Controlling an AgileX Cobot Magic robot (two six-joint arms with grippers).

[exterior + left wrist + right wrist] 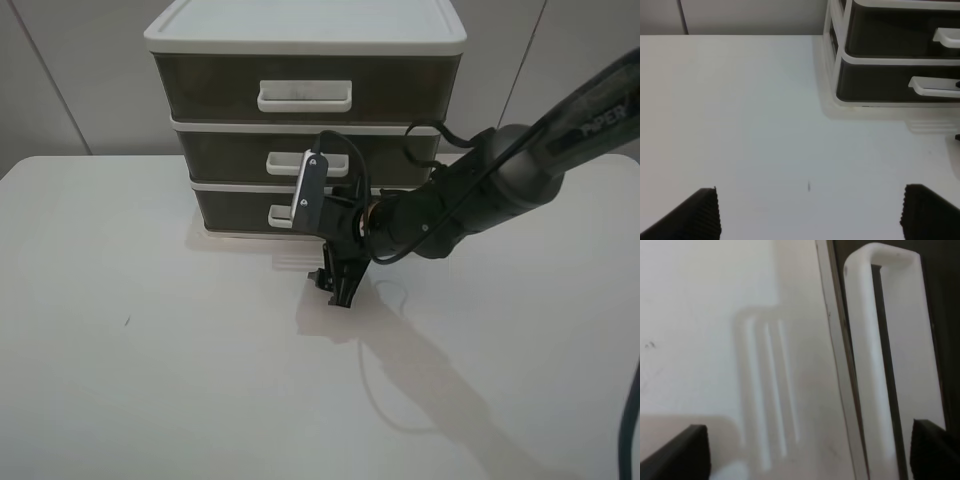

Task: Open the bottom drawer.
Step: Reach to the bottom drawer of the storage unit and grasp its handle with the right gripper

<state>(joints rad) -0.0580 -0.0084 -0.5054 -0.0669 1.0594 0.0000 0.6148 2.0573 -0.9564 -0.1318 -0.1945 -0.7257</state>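
Observation:
The bottom drawer (232,208) is the lowest smoky-grey tray of a white-framed three-drawer unit and sits flush, closed. Its small white loop handle (281,214) is partly hidden behind my right wrist. My right gripper (336,278) is turned on its side just in front of the drawer, low over the table, open and empty. In the right wrist view the handle (875,365) fills the frame close ahead, near one fingertip (935,447). My left gripper (810,220) is open and empty, well back from the drawer (875,85) and its handle (932,86).
The middle drawer (230,153) with a similar handle and the taller top drawer (210,85) sit above. The unit stands at the back of a white table (150,350). A black cable (425,135) loops off the right arm near the unit's right side.

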